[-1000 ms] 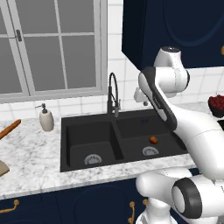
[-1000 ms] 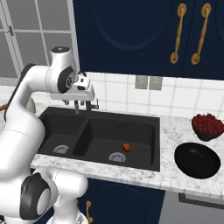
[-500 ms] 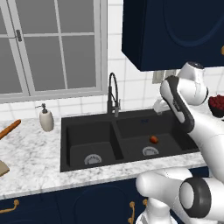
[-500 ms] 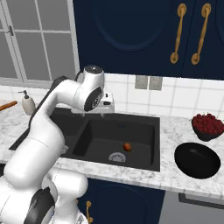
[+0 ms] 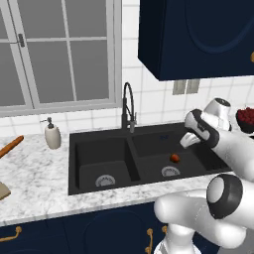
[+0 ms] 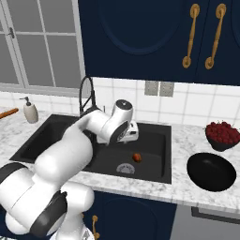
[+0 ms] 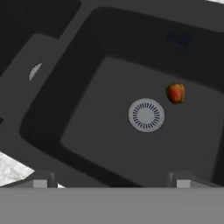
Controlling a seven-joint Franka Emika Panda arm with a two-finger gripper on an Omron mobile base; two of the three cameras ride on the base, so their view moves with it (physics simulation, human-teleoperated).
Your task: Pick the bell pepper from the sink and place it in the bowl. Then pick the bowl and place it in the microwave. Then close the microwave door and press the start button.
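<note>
Black sink, bell pepper beside drain, open end effector above

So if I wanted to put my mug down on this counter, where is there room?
Left of the sink, bare marble runs between the soap dispenser and the front edge. Right of the sink it is crowded: the bowl and a dish of red fruit take most of it.

The arm swings rightward, carrying the gripper from beside the faucet to above the sink's right basin. Its jaws spread wide.
</note>
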